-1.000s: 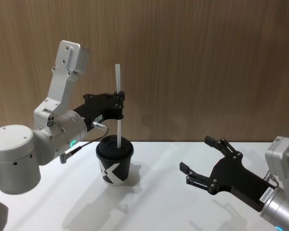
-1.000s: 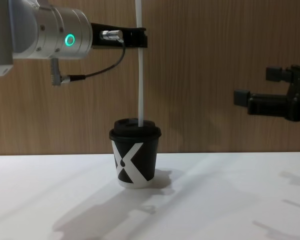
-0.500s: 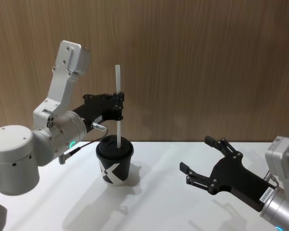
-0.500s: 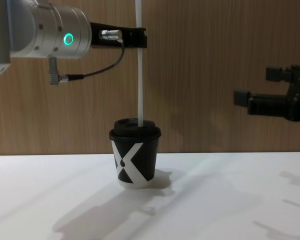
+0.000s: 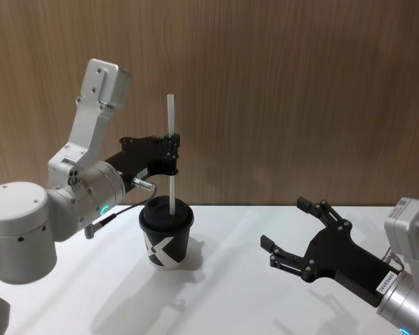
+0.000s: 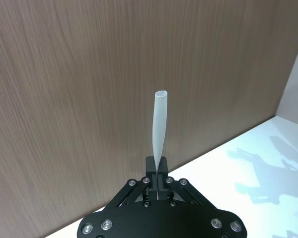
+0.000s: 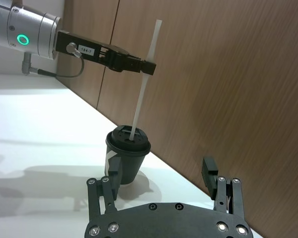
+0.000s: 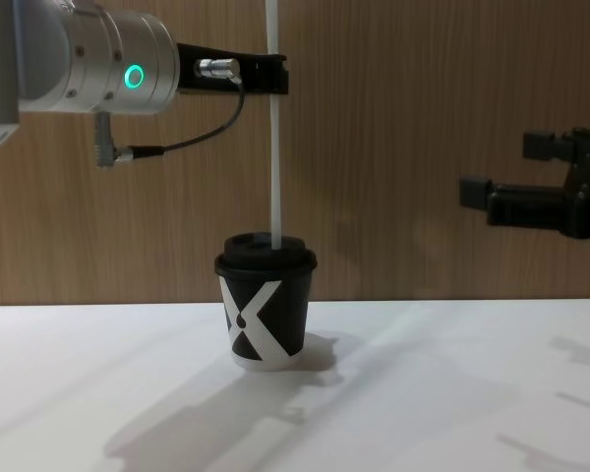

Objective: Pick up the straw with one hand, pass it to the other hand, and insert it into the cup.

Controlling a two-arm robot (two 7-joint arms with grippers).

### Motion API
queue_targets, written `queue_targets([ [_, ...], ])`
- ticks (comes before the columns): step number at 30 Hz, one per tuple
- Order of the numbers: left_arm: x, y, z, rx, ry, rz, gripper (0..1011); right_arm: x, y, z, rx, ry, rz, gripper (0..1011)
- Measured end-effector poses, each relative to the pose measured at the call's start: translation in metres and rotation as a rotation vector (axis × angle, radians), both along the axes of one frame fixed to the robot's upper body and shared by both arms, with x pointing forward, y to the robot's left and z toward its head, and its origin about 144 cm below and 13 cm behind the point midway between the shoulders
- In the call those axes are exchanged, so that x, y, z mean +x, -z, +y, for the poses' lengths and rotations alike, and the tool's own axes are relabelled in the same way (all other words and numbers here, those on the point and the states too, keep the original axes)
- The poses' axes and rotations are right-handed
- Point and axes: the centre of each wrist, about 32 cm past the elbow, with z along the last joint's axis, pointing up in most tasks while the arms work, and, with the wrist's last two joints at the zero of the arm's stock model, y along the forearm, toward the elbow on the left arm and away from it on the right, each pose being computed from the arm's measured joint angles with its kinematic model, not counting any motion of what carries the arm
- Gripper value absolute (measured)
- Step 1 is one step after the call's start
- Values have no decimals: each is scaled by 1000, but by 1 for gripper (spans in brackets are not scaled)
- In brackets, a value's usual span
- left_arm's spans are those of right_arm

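Pinching the straw [image 5: 171, 150] upright, the left gripper [image 5: 173, 154] aligns it with the cup [image 5: 166, 233] lid's hole, while the right gripper [image 5: 288, 244] waits aside, fingers [image 5: 306, 204] spread.

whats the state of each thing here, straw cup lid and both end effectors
straw: upright, lower end in the lid's hole, gripped partway up
cup: upright on the white table, apart from both end effectors
lid: on the cup, closed
left end effector: shut on the straw, above the cup
right end effector: open, holding nothing, off to the cup's right above the table
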Motion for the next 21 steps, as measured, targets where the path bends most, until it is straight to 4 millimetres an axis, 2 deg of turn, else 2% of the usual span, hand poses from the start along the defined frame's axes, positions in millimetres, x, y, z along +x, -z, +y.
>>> queue_targets([
  [21, -1, -2, 0, 5, 3, -12, 10, 0, 0, 0, 0, 0, 0, 1001],
])
